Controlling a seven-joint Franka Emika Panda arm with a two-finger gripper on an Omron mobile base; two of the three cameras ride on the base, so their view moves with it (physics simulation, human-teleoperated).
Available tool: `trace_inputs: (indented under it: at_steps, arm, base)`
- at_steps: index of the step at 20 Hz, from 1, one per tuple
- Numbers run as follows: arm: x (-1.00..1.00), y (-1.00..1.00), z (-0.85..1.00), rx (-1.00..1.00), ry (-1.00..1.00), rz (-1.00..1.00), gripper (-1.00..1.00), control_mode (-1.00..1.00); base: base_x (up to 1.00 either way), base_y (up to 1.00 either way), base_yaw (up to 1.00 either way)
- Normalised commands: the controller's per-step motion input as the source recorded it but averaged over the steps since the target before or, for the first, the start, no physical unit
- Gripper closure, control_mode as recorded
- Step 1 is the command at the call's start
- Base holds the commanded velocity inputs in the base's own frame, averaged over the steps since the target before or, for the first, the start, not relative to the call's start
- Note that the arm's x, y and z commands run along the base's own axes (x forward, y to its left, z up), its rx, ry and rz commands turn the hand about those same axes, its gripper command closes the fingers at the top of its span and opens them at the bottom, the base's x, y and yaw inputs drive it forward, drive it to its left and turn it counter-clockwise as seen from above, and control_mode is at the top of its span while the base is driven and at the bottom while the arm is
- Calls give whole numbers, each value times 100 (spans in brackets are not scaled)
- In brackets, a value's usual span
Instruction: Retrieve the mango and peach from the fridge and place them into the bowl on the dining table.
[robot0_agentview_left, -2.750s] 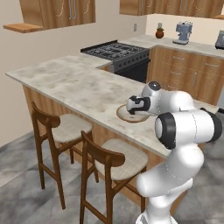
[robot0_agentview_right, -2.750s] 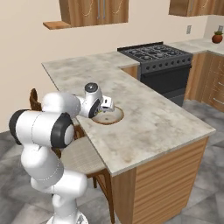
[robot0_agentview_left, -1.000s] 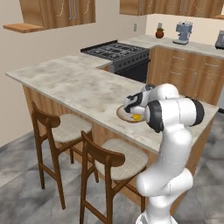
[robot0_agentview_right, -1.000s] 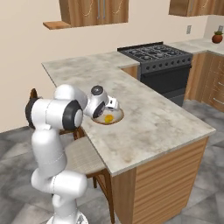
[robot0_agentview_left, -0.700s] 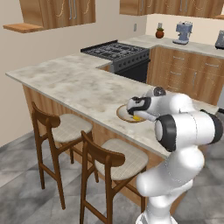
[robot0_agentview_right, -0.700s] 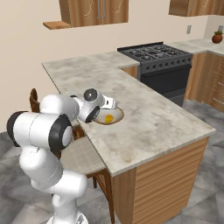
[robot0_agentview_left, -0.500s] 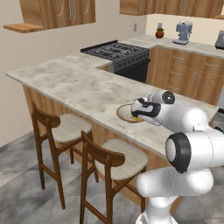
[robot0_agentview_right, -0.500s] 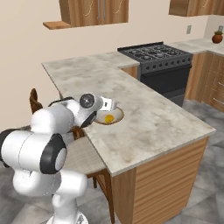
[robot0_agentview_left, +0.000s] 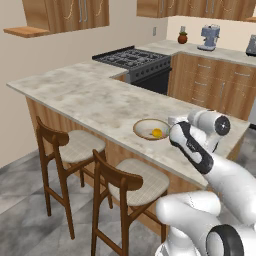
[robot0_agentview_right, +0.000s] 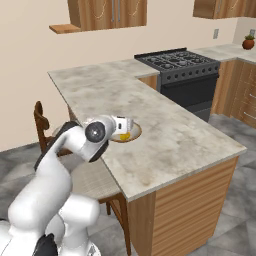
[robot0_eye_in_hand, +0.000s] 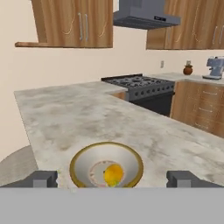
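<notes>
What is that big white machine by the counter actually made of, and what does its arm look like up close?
The arm is a chain of thick, glossy white rounded segments, with dark grey bands and round dark caps at the joints. No loose cables show on it. At its end sits the tool, with two small, dark grey, blocky fingertips set wide apart.

I see cream walls (robot0_eye_in_hand: 26, 65) and a grey marbled floor (robot0_agentview_left: 30, 220). Wood cabinets (robot0_eye_in_hand: 72, 22) hang high on the wall, past the fingers, with a grey hood (robot0_eye_in_hand: 144, 17) over the black stove (robot0_eye_in_hand: 133, 83). Two wooden stools (robot0_agentview_left: 125, 182) stand below, to the fingers' left. Far right, the back counter (robot0_agentview_left: 220, 52) carries a potted plant (robot0_agentview_left: 183, 37) and a coffee machine (robot0_agentview_left: 210, 36).
</notes>
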Motion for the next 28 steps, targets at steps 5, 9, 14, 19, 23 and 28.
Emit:
trace_inputs:
  at_steps: [5,9,14,19,23,28]
  arm:
    - [-100,-4,91,-9,11,8,-100,-100]
    - [-100,-1,67,-8,7,8,-100,-100]
    - [-100,0,4,-1,-17,6,-100,-100]
    - [-93,9,10,0,-15,0,-100,-100]
    - [-34,42,4,-7,0,-4,-100,-100]
    - [-1,72,-5,-13,0,-13,-100,-100]
  base:
    - [0,0,0]
    - [0,0,0]
    - [0,0,0]
    - [0,0,0]
    - [0,0,0]
    - [0,0,0]
